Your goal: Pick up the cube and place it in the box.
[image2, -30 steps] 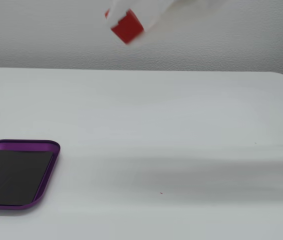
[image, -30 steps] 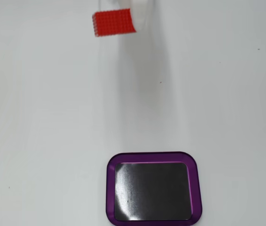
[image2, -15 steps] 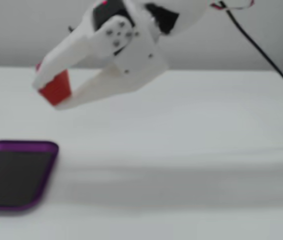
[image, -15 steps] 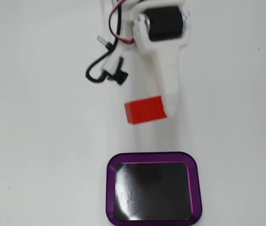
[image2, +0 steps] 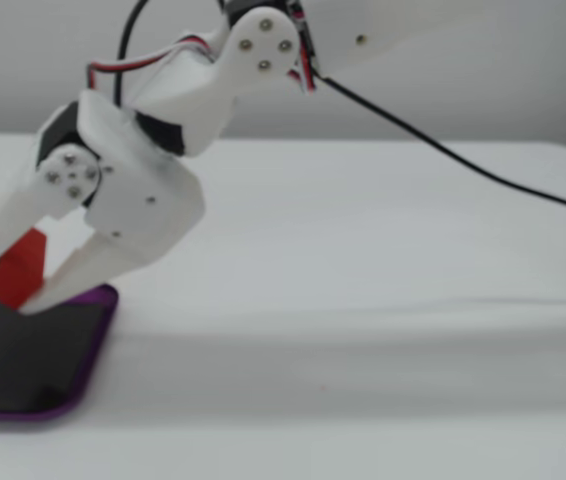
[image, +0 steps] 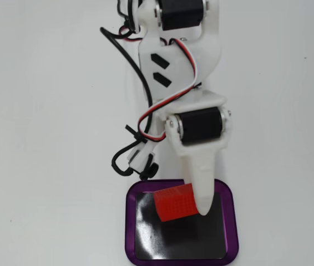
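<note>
The red cube [image: 173, 204] is held between the white fingers of my gripper [image: 194, 208], just above the black inside of the purple-rimmed box [image: 232, 221]. In one fixed view only the upper finger [image: 201, 183] shows, and the cube sticks out to its left. In the other fixed view the cube [image2: 15, 268] sits between both fingers of the gripper [image2: 3, 293], tilted, over the box [image2: 98, 322] at the lower left. The jaws are closed on the cube. The cube's underside is hidden, so I cannot tell whether it touches the box floor.
Black and red-white cables [image: 146, 119] hang along the arm, left of the gripper. A black cable [image2: 463, 165] trails across the white table to the right. The box lies at the bottom edge of the first fixed view.
</note>
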